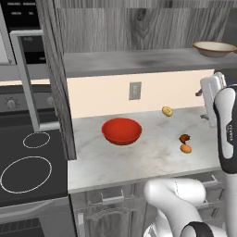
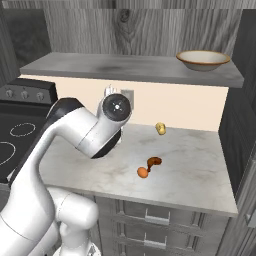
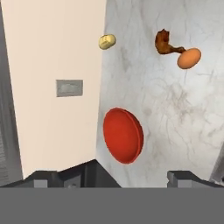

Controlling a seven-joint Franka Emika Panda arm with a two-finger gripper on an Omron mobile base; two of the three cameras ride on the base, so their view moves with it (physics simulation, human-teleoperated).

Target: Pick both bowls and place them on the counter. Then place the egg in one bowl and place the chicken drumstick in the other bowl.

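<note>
The red bowl point(image 1: 121, 131) point(image 3: 123, 135) stands upright on the counter point(image 1: 139, 159) near its left end. The beige bowl point(image 1: 214, 48) point(image 2: 203, 59) sits on the grey wood-grain shelf point(image 1: 129, 62) at its right end. The egg point(image 1: 185, 148) point(image 2: 142, 172) point(image 3: 189, 58) lies on the counter, touching or nearly touching the chicken drumstick point(image 1: 184, 138) point(image 2: 154, 162) point(image 3: 165, 43). My gripper point(image 3: 116, 178) hangs open in front of the counter, up and to the right of the red bowl, with nothing between its fingers point(image 3: 43, 179).
A small yellow item point(image 1: 167, 111) point(image 2: 160, 128) point(image 3: 106, 42) lies by the back wall. A wall outlet point(image 1: 134, 90) sits under the shelf. The black stovetop point(image 1: 28, 159) lies to the left, past a wood-grain panel point(image 1: 58, 83). Dark cabinet sides close off the right.
</note>
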